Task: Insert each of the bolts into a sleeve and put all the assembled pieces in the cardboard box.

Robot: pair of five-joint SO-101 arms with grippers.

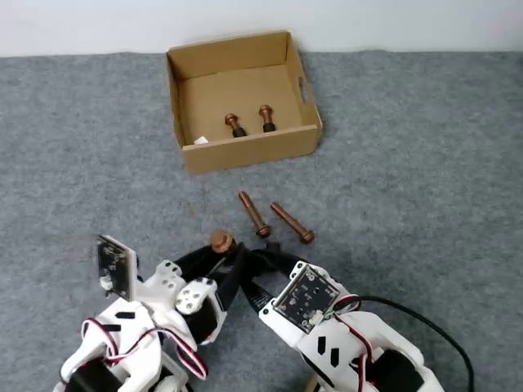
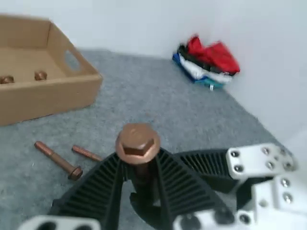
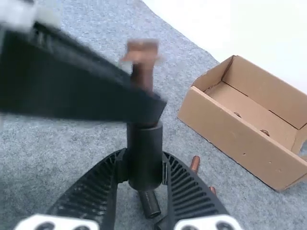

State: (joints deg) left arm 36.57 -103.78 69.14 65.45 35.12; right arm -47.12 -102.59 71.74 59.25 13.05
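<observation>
two assembled pieces [image 1: 235,125] [image 1: 266,118] lie in the cardboard box [image 1: 245,155]. near side: left gripper [image 2: 136,165] clamps a bolt [image 2: 137,143], right gripper [image 3: 143,167] clamps a sleeve [image 3: 143,143], likely mid-insertion. two loose bolts [image 1: 254,215] [image 1: 292,222] in between are not done yet.

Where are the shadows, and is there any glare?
High view: even light, no hard shadows on the mat. Left wrist view: soft sheen on the bolt, no glare. Right wrist view: wall very bright behind the box; sleeve dark.

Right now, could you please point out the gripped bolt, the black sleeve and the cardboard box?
gripped bolt [image 2: 138,143]: left wrist view, hex head.
black sleeve [image 3: 144,153]: right wrist view, mid-body.
cardboard box [image 1: 249,153]: high view, near wall.
</observation>
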